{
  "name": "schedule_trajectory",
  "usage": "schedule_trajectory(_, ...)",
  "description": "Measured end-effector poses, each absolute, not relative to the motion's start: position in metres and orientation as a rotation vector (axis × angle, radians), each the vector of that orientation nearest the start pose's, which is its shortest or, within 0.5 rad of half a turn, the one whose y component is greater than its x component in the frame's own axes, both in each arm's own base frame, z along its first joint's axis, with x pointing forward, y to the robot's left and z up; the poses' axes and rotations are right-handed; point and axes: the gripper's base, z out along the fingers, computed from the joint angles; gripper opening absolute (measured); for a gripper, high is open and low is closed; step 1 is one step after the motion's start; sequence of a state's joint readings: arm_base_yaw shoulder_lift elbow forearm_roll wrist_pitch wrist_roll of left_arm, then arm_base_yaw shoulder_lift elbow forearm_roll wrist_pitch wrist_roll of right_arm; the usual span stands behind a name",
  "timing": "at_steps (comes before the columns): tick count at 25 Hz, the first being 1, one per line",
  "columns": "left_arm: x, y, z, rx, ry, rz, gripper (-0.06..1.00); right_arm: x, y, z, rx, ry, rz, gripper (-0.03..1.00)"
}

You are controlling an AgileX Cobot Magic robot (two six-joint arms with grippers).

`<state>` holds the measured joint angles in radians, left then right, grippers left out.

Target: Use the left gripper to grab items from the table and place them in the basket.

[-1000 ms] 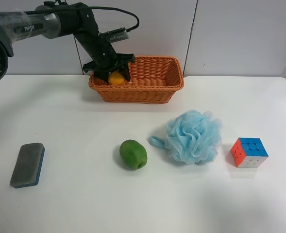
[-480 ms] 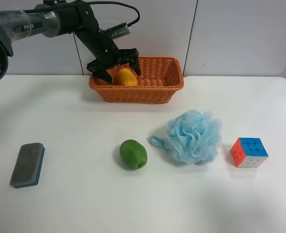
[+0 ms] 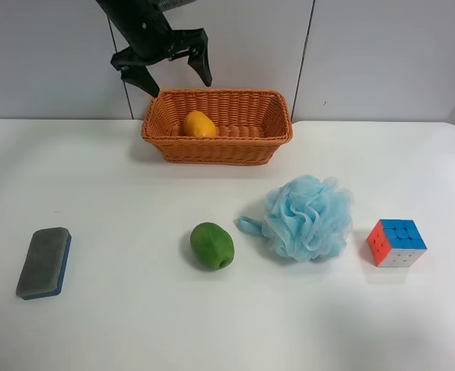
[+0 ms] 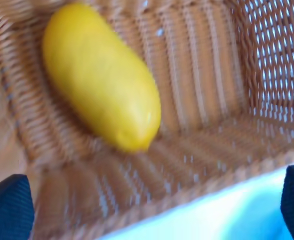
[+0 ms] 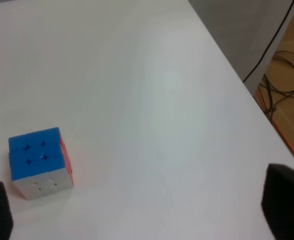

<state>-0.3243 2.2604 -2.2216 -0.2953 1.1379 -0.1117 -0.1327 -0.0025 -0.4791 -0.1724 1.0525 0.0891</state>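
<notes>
The yellow-orange mango [image 3: 199, 124] lies in the left end of the wicker basket [image 3: 242, 147]; the left wrist view shows it [image 4: 101, 75] on the basket floor [image 4: 196, 125]. My left gripper [image 3: 165, 72] hangs open and empty above the basket's left end; its fingertips [image 4: 7, 210] show at the edges of the left wrist view. On the white table [image 3: 134, 309] lie the green fruit [image 3: 212, 246], the light-blue bath pouf [image 3: 306, 218], the puzzle cube [image 3: 397, 242] and the grey-and-blue sponge [image 3: 44, 262]. My right gripper [image 5: 137, 212] is open above the table beside the cube [image 5: 39, 161].
The table's edge [image 5: 236, 80] runs close to the right gripper, with cables on the floor [image 5: 286, 75] beyond it. A white panelled wall [image 3: 366, 54] stands behind the basket.
My left gripper has let go of the mango, opened and risen out of the basket. The mango now rests in the basket.
</notes>
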Motion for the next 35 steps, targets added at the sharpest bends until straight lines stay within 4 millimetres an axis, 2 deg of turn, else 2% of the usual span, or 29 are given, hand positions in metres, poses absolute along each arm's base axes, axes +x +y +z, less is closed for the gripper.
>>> schedule_trajectory(7,0.441,-0.166,0.329,0.291,2.619,-0.407,0.99,-0.005,-0.013,0.273,0.232,2.037,-0.234,0.99)
schedule_trajectory(10,0.422,-0.158,0.352,0.329,2.586,-0.386,0.99,-0.005,-0.013,0.273,0.232,2.037,-0.234,0.99)
schedule_trajectory(13,0.398,-0.149,0.360,0.372,2.599,-0.350,0.99,-0.005,-0.013,0.273,0.232,2.037,-0.234,0.99)
schedule_trajectory(18,0.347,-0.132,0.361,0.485,2.647,-0.314,0.99,-0.005,-0.013,0.273,0.232,2.037,-0.234,0.99)
schedule_trajectory(21,0.308,-0.120,0.364,0.532,2.614,-0.325,0.99,-0.005,-0.013,0.273,0.232,2.037,-0.234,0.99)
schedule_trajectory(28,0.223,-0.091,0.350,0.582,2.522,-0.304,0.99,-0.005,-0.013,0.273,0.232,2.037,-0.234,0.99)
schedule_trajectory(35,0.146,-0.065,0.329,0.606,2.479,-0.302,0.99,-0.005,-0.013,0.273,0.232,2.037,-0.234,0.99)
